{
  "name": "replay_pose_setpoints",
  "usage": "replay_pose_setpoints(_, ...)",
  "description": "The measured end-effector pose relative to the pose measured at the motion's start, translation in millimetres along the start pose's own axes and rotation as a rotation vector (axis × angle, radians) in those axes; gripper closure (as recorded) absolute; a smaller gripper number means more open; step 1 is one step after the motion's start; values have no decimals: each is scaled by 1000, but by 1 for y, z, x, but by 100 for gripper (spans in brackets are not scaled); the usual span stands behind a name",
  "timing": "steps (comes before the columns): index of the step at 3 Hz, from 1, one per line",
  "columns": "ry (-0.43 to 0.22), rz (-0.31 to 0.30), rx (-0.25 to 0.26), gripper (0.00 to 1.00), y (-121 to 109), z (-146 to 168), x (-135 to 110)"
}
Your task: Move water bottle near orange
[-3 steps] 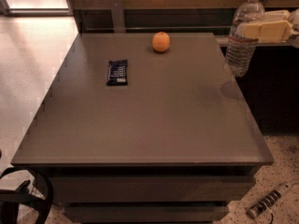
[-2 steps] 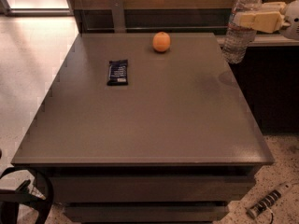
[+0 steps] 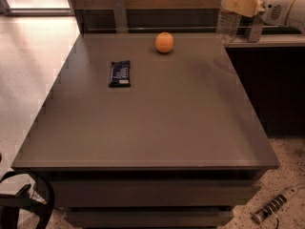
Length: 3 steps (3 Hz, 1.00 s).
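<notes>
Gray table (image 3: pixel 157 123) fills most of the view. Gripper (image 3: pixel 231 5) sits at the top right, above the table's far right corner, its cream fingers (image 3: pixel 243 5) clamped across the upper body of the water bottle (image 3: pixel 228 26). Bottle is upright; can't tell whether its base touches the tabletop. Dark blue snack bar (image 3: pixel 119 73) lies flat, left of centre. Orange (image 3: pixel 164 42) sits near the far edge, well apart from the bottle. Power strip (image 3: pixel 274 206) is on the floor, bottom right.

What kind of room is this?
Probably an office snack area: a grey table with an orange and snack bar on it, a power strip on the floor. The hand holds the water bottle above the far right corner.
</notes>
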<state>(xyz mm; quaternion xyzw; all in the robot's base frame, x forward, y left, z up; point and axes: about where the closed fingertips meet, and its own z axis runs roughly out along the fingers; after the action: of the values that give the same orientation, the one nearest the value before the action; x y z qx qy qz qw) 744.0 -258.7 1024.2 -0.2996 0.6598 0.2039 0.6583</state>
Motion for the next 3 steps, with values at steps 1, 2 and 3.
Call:
replay_pose_setpoints(1, 31, 6, 11, 100, 7, 38, 5)
replay_pose_setpoints(2, 16, 17, 15, 100, 20, 65, 17)
replay_pose_setpoints(3, -19, 40, 23, 100, 29, 79, 31)
